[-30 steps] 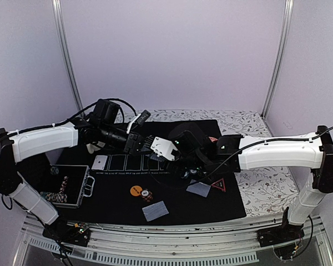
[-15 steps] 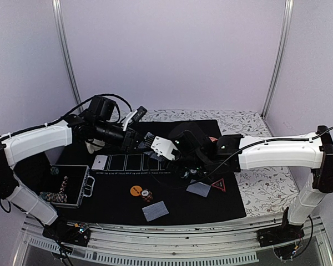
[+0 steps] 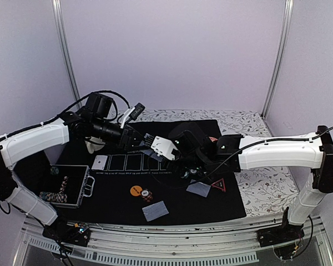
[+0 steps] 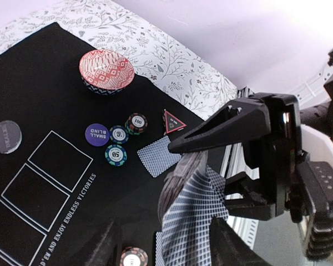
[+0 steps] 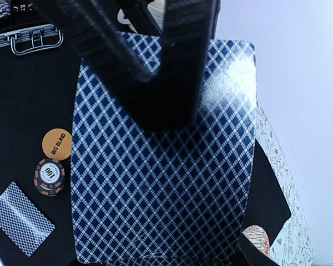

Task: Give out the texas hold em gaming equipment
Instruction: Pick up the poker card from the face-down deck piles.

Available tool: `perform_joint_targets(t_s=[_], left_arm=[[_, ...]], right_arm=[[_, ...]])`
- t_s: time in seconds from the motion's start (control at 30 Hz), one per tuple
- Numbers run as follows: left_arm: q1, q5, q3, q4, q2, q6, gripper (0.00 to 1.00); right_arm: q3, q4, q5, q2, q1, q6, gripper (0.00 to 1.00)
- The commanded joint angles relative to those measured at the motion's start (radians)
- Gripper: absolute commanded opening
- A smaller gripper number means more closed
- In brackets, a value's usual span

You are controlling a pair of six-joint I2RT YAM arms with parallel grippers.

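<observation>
My right gripper (image 3: pixel 155 148) is shut on a deck of blue-patterned cards (image 5: pixel 164 166) held above the black mat (image 3: pixel 116 208); the top card's back fills the right wrist view. My left gripper (image 3: pixel 134 138) sits just left of the deck with its jaws apart, the deck's fanned cards (image 4: pixel 194 216) between its fingers (image 4: pixel 100 246). Single cards lie face down on the mat (image 3: pixel 155 210) (image 3: pixel 198 189) and one face up (image 3: pixel 100 162). The orange disc (image 3: pixel 135 190), a chip (image 3: pixel 147 195), the purple disc (image 4: pixel 97 134), several chips (image 4: pixel 116 155) and the triangle marker (image 3: pixel 218 184) lie on the mat.
An open metal case of chips (image 3: pixel 66 188) stands at the mat's left edge. The red patterned bowl (image 4: pixel 106 71) sits at the mat's far side, and a grey disc (image 4: pixel 6 136) lies beside the printed card boxes. A cream mug (image 3: pixel 93 145) is partly hidden behind the left arm.
My left gripper has drawn back to the left, away from the deck. The right arm and the deck have stayed in place.
</observation>
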Motion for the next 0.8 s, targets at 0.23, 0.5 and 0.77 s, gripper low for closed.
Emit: perform_joint_targets(t_s=[0.23, 0.5, 0.77], left_arm=[[0.036, 0.024, 0.031, -0.039, -0.032, 0.017, 0.27], [0.042, 0.014, 0.036, -0.063, -0.048, 0.028, 0.22], [0.045, 0.015, 0.034, -0.077, -0.051, 0.033, 0.26]], right_arm=[[0.012, 0.013, 0.009, -0.022, -0.007, 0.011, 0.54], [0.009, 0.012, 0.01, -0.025, -0.008, 0.009, 0.54], [0.009, 0.011, 0.009, -0.026, -0.008, 0.011, 0.53]])
